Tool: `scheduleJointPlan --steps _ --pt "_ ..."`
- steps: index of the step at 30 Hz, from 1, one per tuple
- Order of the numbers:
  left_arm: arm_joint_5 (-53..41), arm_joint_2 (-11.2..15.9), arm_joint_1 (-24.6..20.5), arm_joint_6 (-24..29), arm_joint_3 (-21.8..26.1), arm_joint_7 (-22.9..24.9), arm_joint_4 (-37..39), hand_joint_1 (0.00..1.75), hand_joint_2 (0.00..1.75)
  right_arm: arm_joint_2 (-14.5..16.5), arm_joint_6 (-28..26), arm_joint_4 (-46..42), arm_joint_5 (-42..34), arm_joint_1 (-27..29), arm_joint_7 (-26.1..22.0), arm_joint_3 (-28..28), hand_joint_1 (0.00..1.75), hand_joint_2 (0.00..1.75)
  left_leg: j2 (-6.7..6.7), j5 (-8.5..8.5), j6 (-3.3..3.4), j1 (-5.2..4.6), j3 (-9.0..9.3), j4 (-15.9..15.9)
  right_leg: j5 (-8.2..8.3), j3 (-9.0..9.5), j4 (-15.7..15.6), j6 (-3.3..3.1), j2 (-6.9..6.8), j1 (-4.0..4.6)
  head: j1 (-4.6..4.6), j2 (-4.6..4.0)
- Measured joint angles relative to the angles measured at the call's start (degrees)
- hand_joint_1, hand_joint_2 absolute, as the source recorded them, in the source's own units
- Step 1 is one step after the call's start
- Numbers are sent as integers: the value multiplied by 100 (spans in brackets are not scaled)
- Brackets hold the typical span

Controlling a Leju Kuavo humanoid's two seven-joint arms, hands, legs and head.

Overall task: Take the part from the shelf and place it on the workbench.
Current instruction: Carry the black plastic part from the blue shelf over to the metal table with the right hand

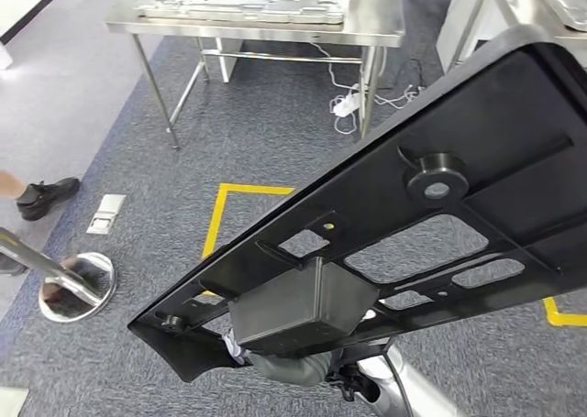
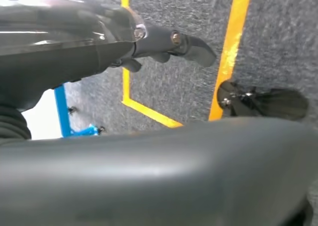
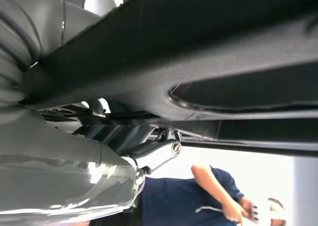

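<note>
Grey carpeted workshop floor with yellow tape lines.
A steel table (image 1: pixel 359 27) stands ahead on the grey carpet (image 1: pixel 263 142); yellow floor tape (image 1: pixel 220 206) marks a corner, white cables (image 1: pixel 346 101) trail beneath.

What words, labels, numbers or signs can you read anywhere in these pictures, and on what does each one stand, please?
None can be read.
The black part carries no visible lettering.
The steel workbench and the metal panels on it show no readable marks.
The yellow floor tape is plain lines, not a sign.
</note>
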Motion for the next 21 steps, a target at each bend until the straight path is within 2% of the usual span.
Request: scheduleJointPlan --steps 2,4,8,13,21 --pt "4 -13 19 -7 18 -32 0 0 175 7 -20 0 -8 0 13 -18 175 175 -6 -24 56 -16 18 -25 -25 26 -2 -28 -17 16 4 0" --pt "10 -22 28 -13 39 -71 0 0 175 8 -48 0 -12 9 49 -30 175 175 -7 -40 83 -23 25 -29 -18 54 -36 -58 -11 16 4 1" --pt "23 -36 8 -29 66 -110 0 0 175 8 -79 1 -8 18 73 -33 175 175 -6 -72 133 -33 30 -29 3 89 -106 -5 -6 13 4 0" --pt "34 -38 7 -36 99 -111 0 0 175 15 -83 1 -8 21 72 -33 175 175 -5 -84 151 -47 30 -23 7 96 -128 71 -2 0 4 0" --pt "109 -38 7 -36 174 -116 0 0 175 44 -83 1 -10 22 72 -34 175 175 -5 -84 152 -40 46 -25 -1 107 -128 91 -2 6 4 0"
